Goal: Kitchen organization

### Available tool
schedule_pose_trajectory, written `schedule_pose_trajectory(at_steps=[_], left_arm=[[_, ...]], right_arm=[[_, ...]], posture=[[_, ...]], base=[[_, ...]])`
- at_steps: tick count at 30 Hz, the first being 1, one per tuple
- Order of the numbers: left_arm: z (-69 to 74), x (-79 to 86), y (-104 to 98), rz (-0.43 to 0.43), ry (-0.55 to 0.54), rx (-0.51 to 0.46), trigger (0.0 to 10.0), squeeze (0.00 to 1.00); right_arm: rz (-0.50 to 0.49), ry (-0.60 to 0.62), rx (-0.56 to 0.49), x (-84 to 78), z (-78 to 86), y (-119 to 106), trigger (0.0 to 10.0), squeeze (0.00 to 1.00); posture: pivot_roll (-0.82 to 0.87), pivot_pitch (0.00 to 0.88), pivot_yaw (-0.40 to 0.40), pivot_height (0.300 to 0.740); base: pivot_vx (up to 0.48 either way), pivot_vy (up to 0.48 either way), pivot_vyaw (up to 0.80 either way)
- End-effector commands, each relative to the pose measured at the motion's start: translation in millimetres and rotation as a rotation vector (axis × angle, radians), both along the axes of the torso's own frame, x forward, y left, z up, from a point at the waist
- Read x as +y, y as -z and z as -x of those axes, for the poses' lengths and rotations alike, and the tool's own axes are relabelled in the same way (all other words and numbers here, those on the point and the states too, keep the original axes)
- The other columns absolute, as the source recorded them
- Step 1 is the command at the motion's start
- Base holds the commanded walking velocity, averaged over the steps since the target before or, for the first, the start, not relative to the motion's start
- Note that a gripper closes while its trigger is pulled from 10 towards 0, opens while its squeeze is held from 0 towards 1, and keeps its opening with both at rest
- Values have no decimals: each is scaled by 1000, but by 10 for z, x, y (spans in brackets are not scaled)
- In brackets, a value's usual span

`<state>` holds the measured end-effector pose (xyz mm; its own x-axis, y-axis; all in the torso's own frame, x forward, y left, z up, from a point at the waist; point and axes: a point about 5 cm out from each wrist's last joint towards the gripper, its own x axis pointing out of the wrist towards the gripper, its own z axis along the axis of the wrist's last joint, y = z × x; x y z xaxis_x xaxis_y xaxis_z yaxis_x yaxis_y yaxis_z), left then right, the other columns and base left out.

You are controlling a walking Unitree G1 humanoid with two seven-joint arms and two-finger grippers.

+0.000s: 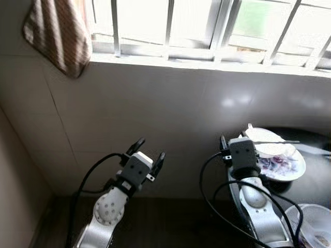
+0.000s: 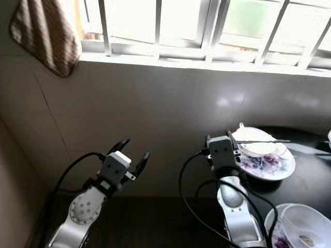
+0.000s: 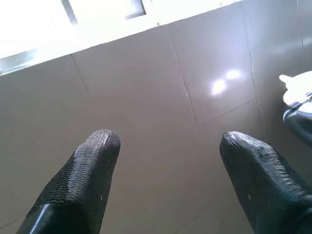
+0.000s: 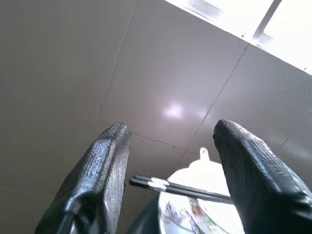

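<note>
Left eye view: a dark round surface [image 1: 310, 191] is seen at the right, below a tiled wall [image 1: 181, 113] and a barred window [image 1: 207, 26]; a striped cloth [image 1: 57, 33] is hung at the upper left corner of the wall. On the surface a flowered plate [image 1: 287, 168] is set near the wall, and a white bowl [image 1: 269, 142] is stacked on it; a pair of chopsticks [image 1: 276, 142] is laid across the bowl's rim, and a white spoon handle [image 1: 250, 126] is seen rising at the bowl's far edge. A second, clear bowl [image 1: 313, 225] is placed nearer the robot, at the lower right, on a flowered plate of its own.

The right tool [image 1: 231, 140] is raised just beside the stacked plate and bowl, on their left side, its fingers pointed toward the wall; in the right wrist view its two black fingers [image 4: 105, 170] are shown spread apart, with nothing between them, and the chopsticks [image 4: 180, 187], the white bowl and the plate are framed beyond the gap, apart from the fingertips.

The left tool [image 1: 150, 152] is held up well to the left of the dishes, before the bare wall; its fingers [image 3: 92, 165] are likewise spread and nothing is gripped; the tiled wall is faced by it.
</note>
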<state>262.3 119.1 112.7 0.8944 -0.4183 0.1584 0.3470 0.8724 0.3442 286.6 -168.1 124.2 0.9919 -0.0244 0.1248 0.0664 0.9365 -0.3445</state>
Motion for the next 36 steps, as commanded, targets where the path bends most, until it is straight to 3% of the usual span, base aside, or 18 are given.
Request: schedule_pose_trajectory(at_steps=[1,3,16,22,26,28,36], left_arm=[[7,-73,-26,34,20,-5,10000,0],[-9,-38,4,40,2,31,10000,0],[-9,-46,-20,50,17,12,10000,0],[-6,-46,-36,53,20,-3,10000,0],[-3,-45,-34,52,21,-3,10000,0],[0,-42,-32,53,20,-3,10000,0],[3,-33,-23,67,19,5,10000,0]], right_arm=[[14,20,3,-78,6,-12,10000,0],[19,19,5,-76,2,-5,10000,0],[25,14,-5,-65,-5,-11,10000,0],[58,54,9,-107,-3,6,10000,0],[25,85,27,-162,-10,33,10000,0],[-20,98,30,-178,-18,36,10000,0],[8,101,44,-157,-10,41,10000,0]], posture=[[-36,0,-40,740],[-35,0,-40,740],[-33,0,-36,740],[-32,0,-37,740],[-30,0,-38,740],[-30,0,-38,740],[-29,0,-38,740]], base=[[0,0,0],[0,0,0],[0,380,0],[0,0,0],[0,0,0],[0,0,-662],[0,0,-800]])
